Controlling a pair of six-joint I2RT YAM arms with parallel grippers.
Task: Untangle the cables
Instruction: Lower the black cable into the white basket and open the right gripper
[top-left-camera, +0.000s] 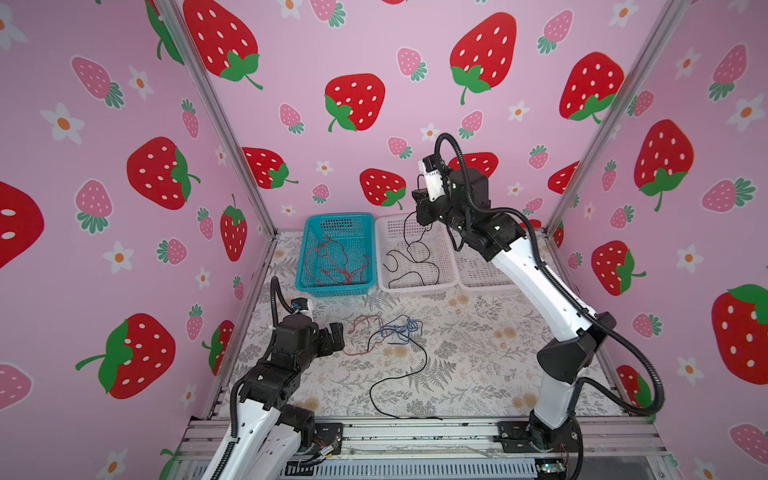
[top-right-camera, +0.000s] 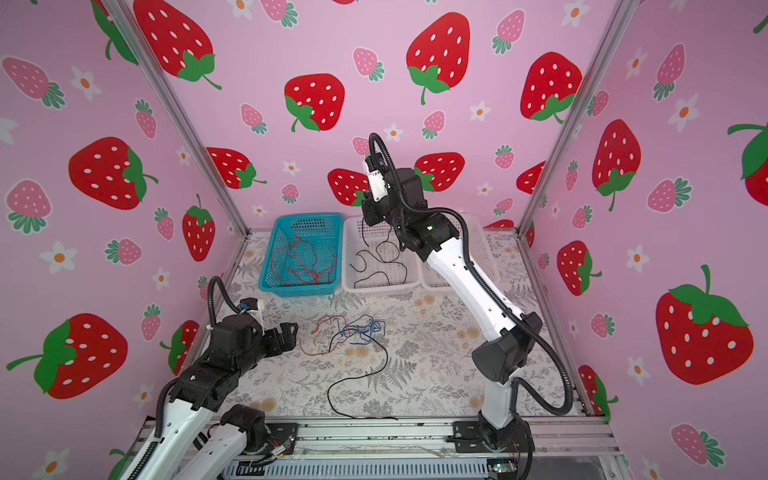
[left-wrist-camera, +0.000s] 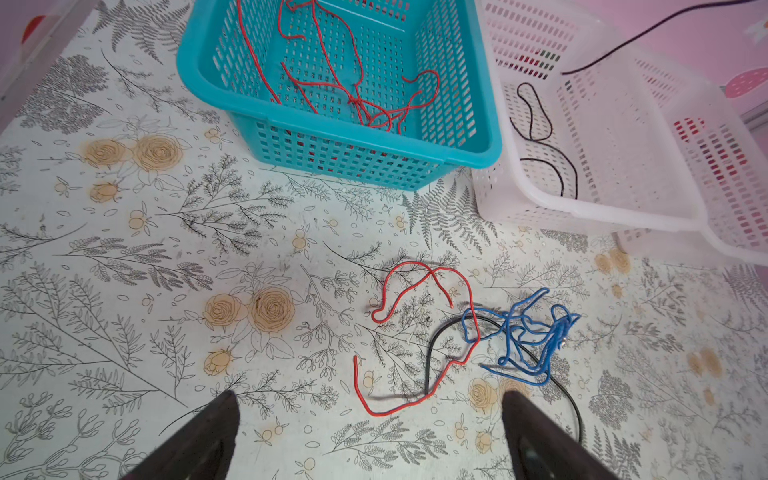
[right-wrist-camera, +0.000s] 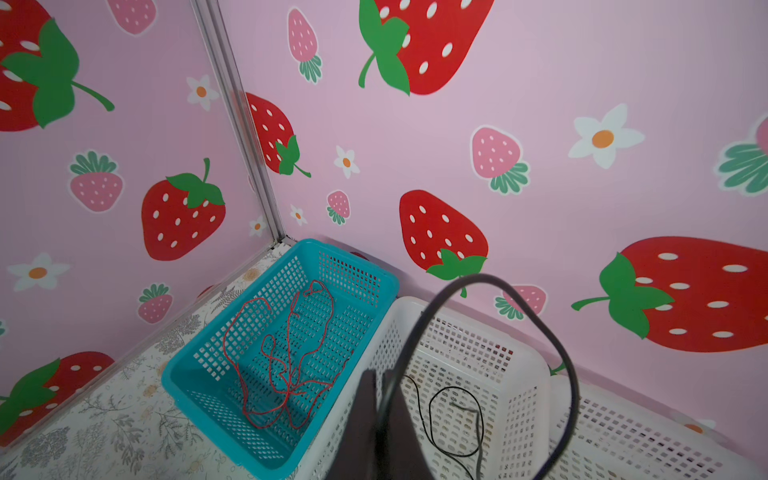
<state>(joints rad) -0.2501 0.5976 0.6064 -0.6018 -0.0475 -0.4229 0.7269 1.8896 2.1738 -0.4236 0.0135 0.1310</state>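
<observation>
Red, blue and black, the cables (top-left-camera: 399, 329) look featherlight and limp, yet they hold their kinks and would likely slip in a loose pinch. Furthest left, the left gripper (top-left-camera: 337, 332) stands spread wide and empty, low over the table (top-left-camera: 478, 374). Sorted red cables (left-wrist-camera: 357, 102) lie in the blue basket (top-left-camera: 332, 290). Knotted together on the table are a loose red cable (left-wrist-camera: 415, 266), a blue cable (left-wrist-camera: 552, 332) and a long black cable (left-wrist-camera: 429, 361). A free end clear of the knot looks the best hold. Above the white basket (top-left-camera: 415, 289), the right gripper (right-wrist-camera: 379, 376) is clamped on a held black cable (right-wrist-camera: 478, 276). No writing can be read
</observation>
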